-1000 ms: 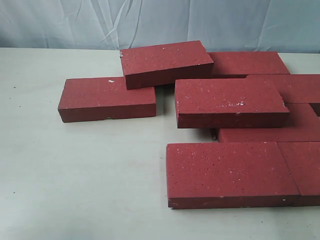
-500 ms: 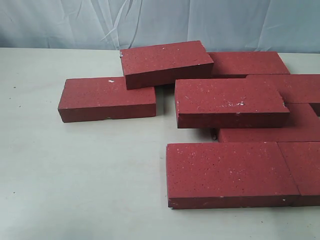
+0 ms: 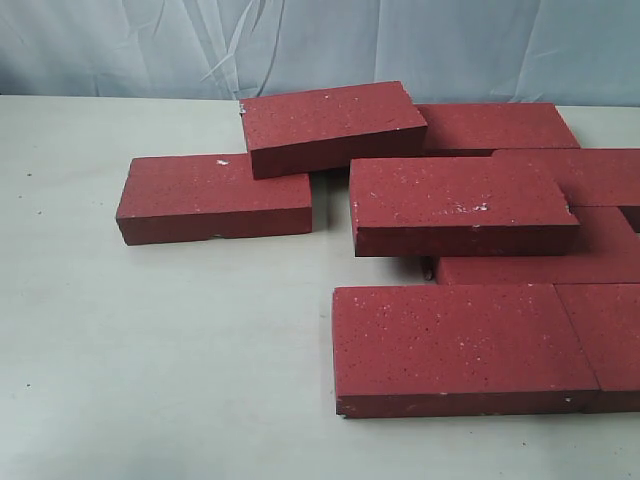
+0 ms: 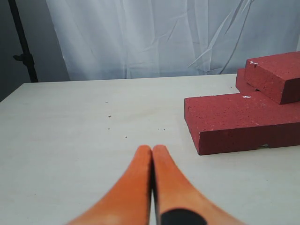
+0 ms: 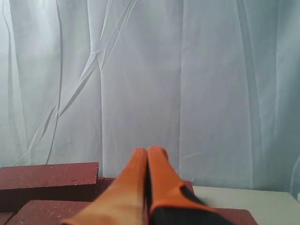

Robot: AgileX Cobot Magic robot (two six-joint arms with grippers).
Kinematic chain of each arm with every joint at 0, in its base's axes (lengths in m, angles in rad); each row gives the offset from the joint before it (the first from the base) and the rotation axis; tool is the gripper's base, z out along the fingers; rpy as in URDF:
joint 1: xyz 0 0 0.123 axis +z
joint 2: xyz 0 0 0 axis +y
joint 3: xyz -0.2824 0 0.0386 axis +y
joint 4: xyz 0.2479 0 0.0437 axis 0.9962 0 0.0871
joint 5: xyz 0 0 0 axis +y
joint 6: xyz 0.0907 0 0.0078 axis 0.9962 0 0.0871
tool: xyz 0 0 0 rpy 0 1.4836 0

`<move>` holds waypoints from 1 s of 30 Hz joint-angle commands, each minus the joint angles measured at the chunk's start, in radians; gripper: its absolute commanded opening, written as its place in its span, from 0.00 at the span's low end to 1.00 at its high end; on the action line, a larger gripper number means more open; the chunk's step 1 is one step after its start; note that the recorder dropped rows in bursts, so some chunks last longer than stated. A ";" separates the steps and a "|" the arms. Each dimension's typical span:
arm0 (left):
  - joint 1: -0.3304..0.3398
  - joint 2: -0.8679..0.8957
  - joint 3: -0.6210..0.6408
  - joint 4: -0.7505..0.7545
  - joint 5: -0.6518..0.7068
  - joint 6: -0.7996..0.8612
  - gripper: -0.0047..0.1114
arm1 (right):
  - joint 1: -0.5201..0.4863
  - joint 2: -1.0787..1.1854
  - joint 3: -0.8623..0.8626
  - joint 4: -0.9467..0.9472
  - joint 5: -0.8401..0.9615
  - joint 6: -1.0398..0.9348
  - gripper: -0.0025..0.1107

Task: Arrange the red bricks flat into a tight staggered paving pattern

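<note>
Pressing its fingers together on nothing, the left hand (image 4: 152, 149) hovers well above bare tabletop (image 4: 93, 131); the red bricks (image 4: 234, 119) lie ahead of it, apart. Right hand (image 5: 147, 151), likewise pinched empty, sits above the loosely overlapping bricks.

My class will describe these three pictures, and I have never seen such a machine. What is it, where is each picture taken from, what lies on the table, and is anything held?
It is a robot with two arms. One picture comes from a camera off the arms, showing red bricks on a pale table, some resting on others, before a white curtain. The other two come from a camera on each wrist. The orange shapes there are the left arm's fingers and the right arm's fingers, both pressed shut, holding nothing.
</note>
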 commanded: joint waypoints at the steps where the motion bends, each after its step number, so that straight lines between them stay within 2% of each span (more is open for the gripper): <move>1: 0.004 -0.005 0.005 0.000 -0.002 -0.003 0.04 | -0.004 -0.005 -0.021 -0.055 0.023 -0.005 0.01; 17: 0.004 -0.005 0.005 0.000 -0.002 -0.003 0.04 | -0.004 0.002 -0.031 -0.024 0.047 -0.005 0.01; 23: 0.004 -0.005 0.005 0.000 -0.002 -0.003 0.04 | -0.004 0.103 -0.109 -0.027 0.126 -0.005 0.01; 28: 0.004 -0.005 0.005 0.000 -0.002 -0.003 0.04 | -0.004 0.239 -0.200 -0.026 0.146 -0.005 0.01; 30: 0.004 -0.005 0.005 0.000 -0.002 -0.003 0.04 | -0.004 0.329 -0.256 -0.026 0.209 -0.005 0.01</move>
